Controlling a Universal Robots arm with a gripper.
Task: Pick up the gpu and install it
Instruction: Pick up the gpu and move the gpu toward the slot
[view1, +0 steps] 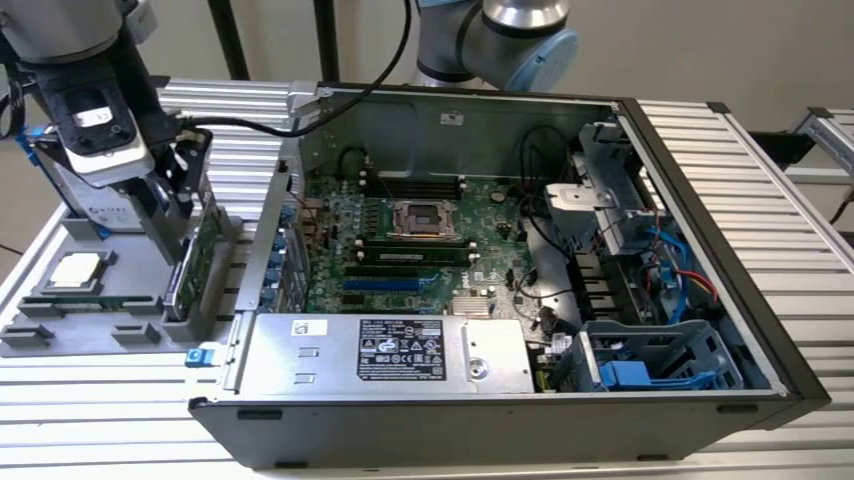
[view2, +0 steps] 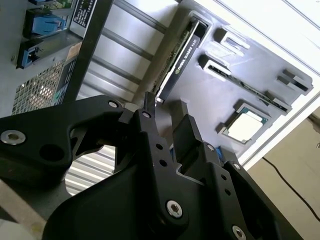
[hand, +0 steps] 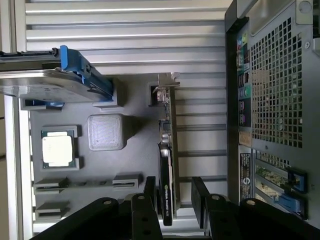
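The gpu stands on its long edge in a slot of the grey parts tray, at the exterior view's left beside the open computer case. It is a green card with a black cooler and a silver bracket at one end. My gripper hangs directly over it, open. In the first wrist view the two black fingertips stand on either side of the card's cooler end with a gap on each side, and my gripper holds nothing. In the second wrist view my gripper lines up with the gpu.
The tray also holds a silver hard drive with blue clips, a processor, a small grey block and a memory stick. Inside the case lie the green motherboard with blue card slots and a power supply.
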